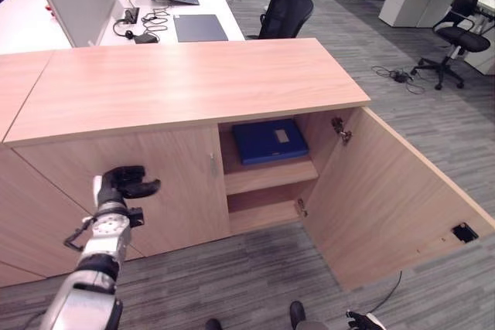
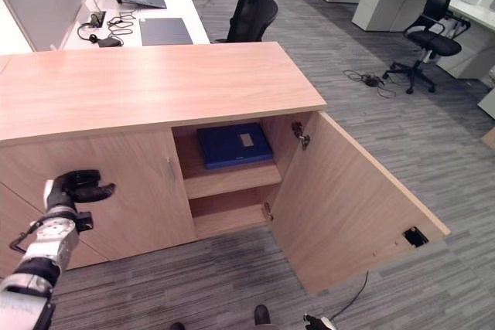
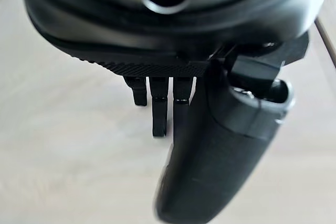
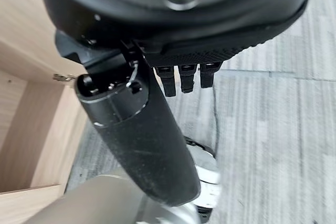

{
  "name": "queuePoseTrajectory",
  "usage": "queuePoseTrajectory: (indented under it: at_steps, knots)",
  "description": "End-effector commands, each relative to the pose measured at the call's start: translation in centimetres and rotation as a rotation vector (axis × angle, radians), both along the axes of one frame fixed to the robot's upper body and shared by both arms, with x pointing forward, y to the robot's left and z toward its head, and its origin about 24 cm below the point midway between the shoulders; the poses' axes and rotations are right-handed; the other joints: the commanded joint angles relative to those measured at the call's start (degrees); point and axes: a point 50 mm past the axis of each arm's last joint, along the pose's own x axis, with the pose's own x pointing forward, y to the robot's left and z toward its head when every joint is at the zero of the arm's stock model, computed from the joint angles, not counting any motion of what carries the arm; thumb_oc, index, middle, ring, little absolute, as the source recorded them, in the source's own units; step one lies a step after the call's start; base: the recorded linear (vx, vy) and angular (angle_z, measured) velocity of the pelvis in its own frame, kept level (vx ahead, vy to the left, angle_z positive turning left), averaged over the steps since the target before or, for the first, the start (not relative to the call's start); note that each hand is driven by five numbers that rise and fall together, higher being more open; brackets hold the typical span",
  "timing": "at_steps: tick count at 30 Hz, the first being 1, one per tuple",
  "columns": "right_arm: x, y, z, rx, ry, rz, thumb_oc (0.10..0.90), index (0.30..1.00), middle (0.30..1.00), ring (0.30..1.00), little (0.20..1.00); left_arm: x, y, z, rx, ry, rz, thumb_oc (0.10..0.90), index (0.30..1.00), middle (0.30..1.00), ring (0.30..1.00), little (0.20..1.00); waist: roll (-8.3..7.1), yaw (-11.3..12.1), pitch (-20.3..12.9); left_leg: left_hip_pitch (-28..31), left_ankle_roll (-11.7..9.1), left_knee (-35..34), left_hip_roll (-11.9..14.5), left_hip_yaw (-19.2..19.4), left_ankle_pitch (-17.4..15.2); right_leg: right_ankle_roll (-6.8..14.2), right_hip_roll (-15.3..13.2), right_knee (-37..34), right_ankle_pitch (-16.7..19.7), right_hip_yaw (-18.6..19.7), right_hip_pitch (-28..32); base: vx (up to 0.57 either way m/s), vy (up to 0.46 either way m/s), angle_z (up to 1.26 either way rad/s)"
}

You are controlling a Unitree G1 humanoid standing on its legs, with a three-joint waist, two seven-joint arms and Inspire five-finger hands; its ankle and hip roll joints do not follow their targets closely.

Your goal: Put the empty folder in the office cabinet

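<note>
The light wood office cabinet [image 1: 186,86] stands before me with its right-hand wooden door [image 1: 387,199] swung fully open and its left-hand door [image 1: 131,191] closed. On the upper shelf [image 1: 271,175] of the open compartment lies the flat dark blue folder [image 1: 270,141], well inside the opening; I judge placement done.

My left robot hand [image 1: 124,183] hangs raised in front of the closed door, fingers curled, holding nothing. My right robot hand [image 2: 319,322] is low, beside the open door's bottom edge; its wrist view shows the fingers [image 4: 181,80] bent and empty.

Hazards, as I judge them:
1. The open door projects far out; a careless right-arm sweep would strike it.
2. The left robot hand is near the closed door; forward motion would knock the panel.
3. Closing the door hard could jolt the folder.
</note>
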Motion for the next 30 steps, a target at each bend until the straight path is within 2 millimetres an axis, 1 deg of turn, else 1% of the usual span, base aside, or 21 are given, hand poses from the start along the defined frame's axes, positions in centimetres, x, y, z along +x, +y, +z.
queuePoseTrajectory:
  at_steps: [1,2,3,4,5,6,7,9,11,13,14,16,19,21,23,24,25,26,28,29,30]
  knots:
    - [4.3,-1.6,1.6,-0.064,-0.131,0.021,0.800,0.900,0.900,0.900,0.900,5.3,-8.0,5.8,-0.059,-0.323,-0.310,0.800,0.900,0.900,0.900,0.900,5.34,-1.34,0.30,4.48,-1.32,0.25,2.25,-0.21,-8.04,2.35,-1.99,6.44,-2.43,-6.31,2.05,-0.04,-0.150,0.07]
    - [4.1,-1.6,1.6,-0.065,-0.127,0.020,0.800,0.900,0.900,0.900,0.900,5.2,-8.1,5.7,-0.059,-0.319,-0.311,0.800,0.900,0.900,0.900,0.900,5.41,-1.35,0.15,4.54,-1.35,0.25,2.28,-0.27,-8.08,2.34,-1.96,6.32,-2.44,-6.43,2.21,-0.03,-0.174,-0.02]
    - [4.3,-1.4,1.5,-0.061,-0.133,0.014,0.800,0.900,0.900,0.900,0.900,4.6,-9.2,4.4,-0.082,-0.286,-0.345,0.800,0.900,0.900,0.900,0.900,5.33,-1.25,0.35,4.50,-1.51,0.32,2.46,-0.27,-7.99,2.26,-2.35,6.00,-1.78,-6.65,1.96,0.00,-0.179,-0.41]
    - [4.1,-1.3,1.5,-0.054,-0.131,-0.003,0.800,0.900,0.900,0.900,0.900,3.4,-10.3,2.2,-0.080,-0.207,-0.405,0.800,0.900,0.900,0.900,0.900,5.37,-1.40,0.41,4.46,-1.75,0.41,2.68,-0.58,-7.92,2.04,-2.25,4.54,-2.38,-5.53,2.23,-0.01,-0.178,-0.53]
    - [4.1,-1.3,1.4,-0.054,-0.130,-0.003,0.800,0.900,0.900,0.900,0.900,3.3,-10.3,2.2,-0.080,-0.206,-0.405,0.800,0.900,0.900,0.900,0.900,5.37,-1.38,0.36,4.51,-1.76,0.40,2.68,-0.56,-7.93,2.04,-2.23,4.47,-2.36,-5.52,2.30,0.01,-0.151,-0.63]
    - [3.9,-1.3,1.4,-0.052,-0.128,-0.004,0.800,0.900,0.900,0.900,0.900,2.5,-10.7,1.2,-0.067,-0.167,-0.440,0.800,0.900,0.900,0.900,0.900,5.35,-1.37,0.24,4.65,-1.93,0.45,2.68,-0.55,-7.98,1.87,-2.22,3.50,-2.54,-5.25,2.87,0.01,-0.045,-0.45]
    - [3.9,-1.3,1.4,-0.052,-0.128,-0.004,0.800,0.900,0.900,0.900,0.900,2.5,-10.7,1.2,-0.067,-0.167,-0.440,0.800,0.900,0.900,0.900,0.900,5.35,-1.37,0.24,4.67,-1.93,0.45,2.68,-0.55,-7.98,1.87,-2.22,3.48,-2.53,-5.25,2.89,0.02,-0.161,-0.43]
    - [3.9,-1.3,1.5,-0.042,-0.134,0.017,0.800,0.900,0.900,0.900,0.900,0.5,-11.1,-1.4,-0.031,-0.050,-0.518,0.800,0.900,0.900,0.900,0.900,6.02,-1.73,-0.48,5.27,-2.81,0.68,3.36,-0.32,-7.89,1.10,-1.13,1.07,-3.50,-3.82,4.41,0.04,-0.241,-0.29]
    - [4.3,-1.3,1.9,-0.041,-0.151,0.048,0.800,0.900,0.900,0.900,0.900,-1.2,-10.8,-3.3,-0.062,0.027,-0.523,0.800,0.900,0.900,0.900,0.900,7.01,-2.48,-0.75,5.88,-3.82,1.07,5.05,0.08,-7.24,0.06,0.99,-1.08,-4.75,-2.63,5.69,0.02,-0.268,-0.39]
    - [4.3,-1.5,2.0,-0.041,-0.156,0.050,0.800,0.900,0.900,0.900,0.900,-1.7,-10.8,-3.8,-0.065,0.046,-0.518,0.800,0.900,0.900,0.900,0.900,7.35,-2.79,-0.67,6.11,-4.18,1.29,5.59,0.31,-6.94,-0.32,1.58,-1.38,-5.15,-2.15,6.06,0.01,-0.167,-0.45]
    - [4.5,-1.8,2.2,-0.043,-0.166,0.046,0.800,0.900,0.900,0.900,0.900,-2.5,-10.6,-4.8,-0.078,0.084,-0.500,0.800,0.900,0.900,0.900,0.900,8.06,-3.58,-0.41,6.21,-4.96,2.30,6.87,0.98,-6.31,-1.15,2.81,-1.68,-6.10,-1.29,6.45,0.02,-0.189,-0.34]
    - [4.6,-2.3,2.5,-0.045,-0.183,0.030,0.800,0.900,0.900,0.900,0.900,-3.3,-10.6,-5.7,-0.092,0.122,-0.479,0.800,0.900,0.900,0.900,0.900,8.74,-4.41,0.04,6.05,-5.79,4.33,8.33,1.59,-5.95,-2.19,4.16,-1.93,-7.00,-0.39,6.91,0.02,-0.212,-0.26]
    - [5.1,-2.9,3.1,-0.048,-0.219,0.007,0.800,0.900,0.900,0.900,0.900,-4.4,-10.7,-6.9,-0.104,0.175,-0.471,0.800,0.900,0.900,0.900,0.900,9.57,-5.81,1.06,5.35,-7.32,8.99,10.69,2.45,-3.81,-3.82,6.20,-2.68,-8.10,0.91,7.78,0.02,-0.180,-0.37]
    - [5.3,-3.2,3.4,-0.049,-0.236,-0.001,0.800,0.900,0.900,0.900,0.900,-5.0,-10.6,-7.9,-0.094,0.229,-0.465,0.800,0.900,0.900,0.900,0.900,9.54,-6.32,1.96,3.71,-8.27,13.14,12.93,2.97,-0.67,-5.05,7.57,-3.74,-8.72,1.62,9.38,0.02,-0.177,-0.31]
    - [5.9,-3.7,3.9,-0.054,-0.265,-0.013,0.800,0.900,0.900,0.900,0.900,-5.9,-10.2,-9.1,-0.091,0.297,-0.432,0.800,0.900,0.900,0.900,0.900,9.14,-6.96,2.75,3.10,-8.63,16.83,14.17,3.02,0.65,-6.10,8.51,-4.08,-9.00,2.91,10.23,0.02,-0.143,-0.53]
    - [6.2,-4.4,4.0,-0.062,-0.275,-0.074,0.800,0.900,0.900,0.900,0.900,-7.2,-10.3,-10.6,-0.116,0.365,-0.401,0.800,0.900,0.900,0.900,0.900,9.33,-7.06,3.06,3.03,-8.39,17.85,13.76,1.24,1.21,-6.63,9.02,-3.97,-9.37,4.29,10.36,0.02,-0.063,-0.77]
    - [6.2,-4.5,4.0,-0.062,-0.276,-0.075,0.800,0.900,0.900,0.900,0.900,-7.1,-10.4,-10.6,-0.116,0.364,-0.402,0.800,0.900,0.900,0.900,0.900,9.38,-7.06,3.14,3.04,-8.40,17.91,13.77,1.22,1.16,-6.63,9.02,-3.94,-9.41,4.28,10.39,0.02,-0.013,-1.03]
    - [6.3,-5.1,4.0,-0.065,-0.281,-0.149,0.800,0.900,0.900,0.900,0.900,-7.7,-10.7,-11.2,-0.126,0.395,-0.397,0.800,0.900,0.900,0.900,0.900,9.51,-6.70,3.22,2.83,-7.76,16.65,12.54,-0.84,0.77,-6.48,8.90,-3.67,-9.58,5.03,10.38,0.04,0.020,-0.89]
    - [6.9,-6.1,4.4,-0.076,-0.311,-0.228,0.800,0.900,0.900,0.900,0.900,-8.5,-11.3,-12.0,-0.144,0.437,-0.408,0.800,0.900,0.900,0.900,0.900,9.39,-5.62,2.89,1.89,-6.42,13.38,8.89,-5.68,-2.83,-6.09,8.40,-3.74,-10.00,6.40,10.84,0.11,0.027,-0.37]
    - [7.6,-6.6,4.8,-0.108,-0.319,-0.202,0.800,0.900,0.900,0.900,0.900,-8.8,-11.5,-12.2,-0.131,0.455,-0.425,0.800,0.900,0.900,0.900,0.900,9.16,-4.32,2.80,0.38,-5.72,11.52,6.52,-8.95,-4.86,-6.14,8.20,-3.75,-10.16,7.19,11.08,0.13,0.004,0.00]
    - [8.8,-7.9,5.8,-0.145,-0.357,-0.225,0.800,0.900,0.900,0.900,0.900,-9.8,-11.7,-13.1,-0.114,0.521,-0.449,0.800,0.900,0.900,0.900,0.900,9.31,-4.00,2.41,0.28,-5.50,8.91,5.21,-11.28,-5.77,-5.95,8.67,-3.90,-9.86,8.07,10.74,0.10,-0.008,-0.05]
